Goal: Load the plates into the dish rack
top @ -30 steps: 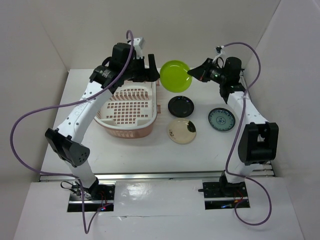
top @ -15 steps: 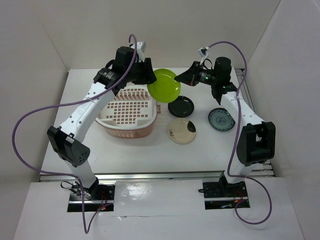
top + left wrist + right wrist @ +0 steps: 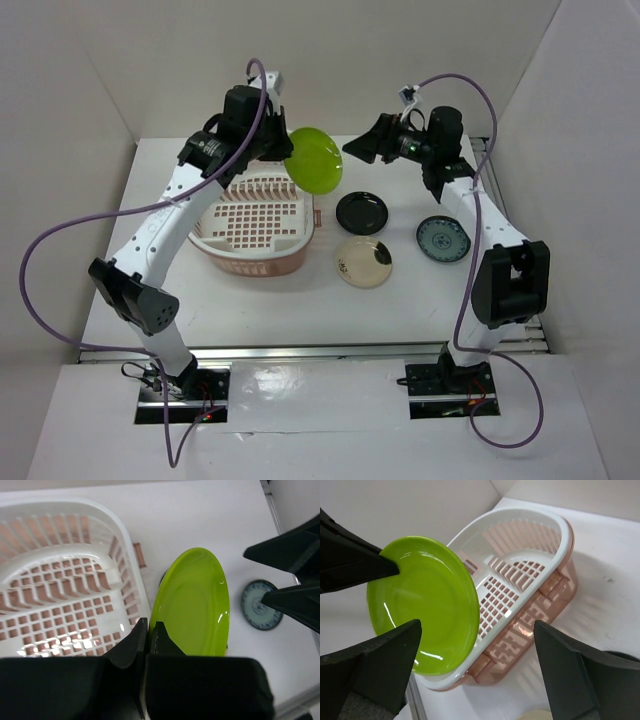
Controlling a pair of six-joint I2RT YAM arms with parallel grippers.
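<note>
The lime green plate [image 3: 313, 160] hangs tilted on edge above the right end of the dish rack [image 3: 250, 252]. My left gripper [image 3: 283, 150] is shut on its rim; in the left wrist view the gripper [image 3: 148, 625] pinches the plate [image 3: 195, 610] at its near edge. Just right of the plate, my right gripper [image 3: 362, 148] stands open and apart from it. In the right wrist view the gripper [image 3: 477, 627] is spread wide beside the plate [image 3: 420, 610] without touching. The black plate [image 3: 362, 211], cream plate [image 3: 363, 262] and teal plate [image 3: 442, 238] lie flat on the table.
The rack's white slotted wall [image 3: 120, 535] and upright dividers [image 3: 507, 567] sit below and left of the held plate. White enclosure walls close in the back and both sides. Purple cables loop from both arms.
The left gripper has closed on the lime plate and the right gripper has let go and opened. The plate moved left toward the rack and tipped more on edge.
</note>
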